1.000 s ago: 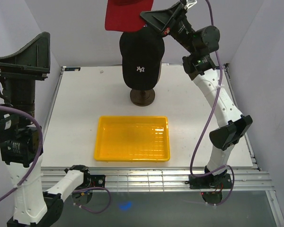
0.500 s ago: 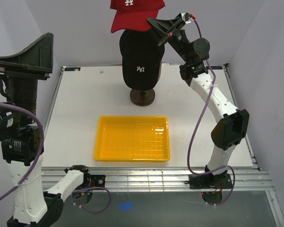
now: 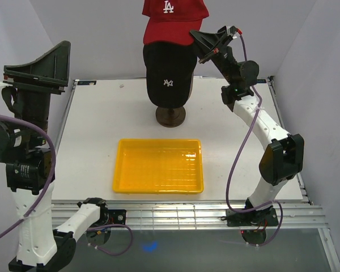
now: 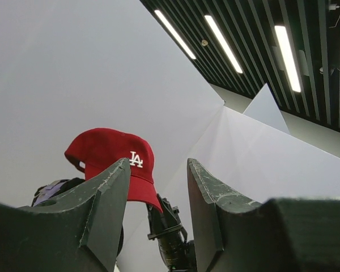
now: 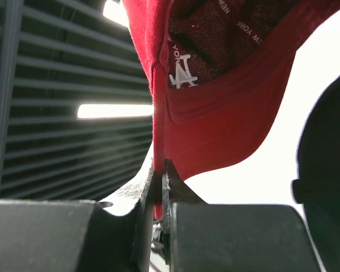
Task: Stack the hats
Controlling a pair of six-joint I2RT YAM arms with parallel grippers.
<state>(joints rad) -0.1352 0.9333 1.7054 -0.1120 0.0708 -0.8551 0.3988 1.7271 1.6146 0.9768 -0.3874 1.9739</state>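
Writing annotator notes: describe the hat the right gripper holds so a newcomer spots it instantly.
At the far edge of the white table, beyond the yellow tray, a black cap sits on a stand. Just above it is the red cap, pinched by the right gripper. It alone is red, with a white LA logo.

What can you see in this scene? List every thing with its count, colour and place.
red cap: one, red with white LA logo, held just above the black cap
black cap: one, black with white emblem, on a stand at the table's far middle
stand base: one, dark, round, under the black cap
tray: one, yellow, table centre
table: one, white
left gripper: one, dark, open, raised at left, holding nothing
right gripper: one, dark, shut on the red cap's edge, high at the far side
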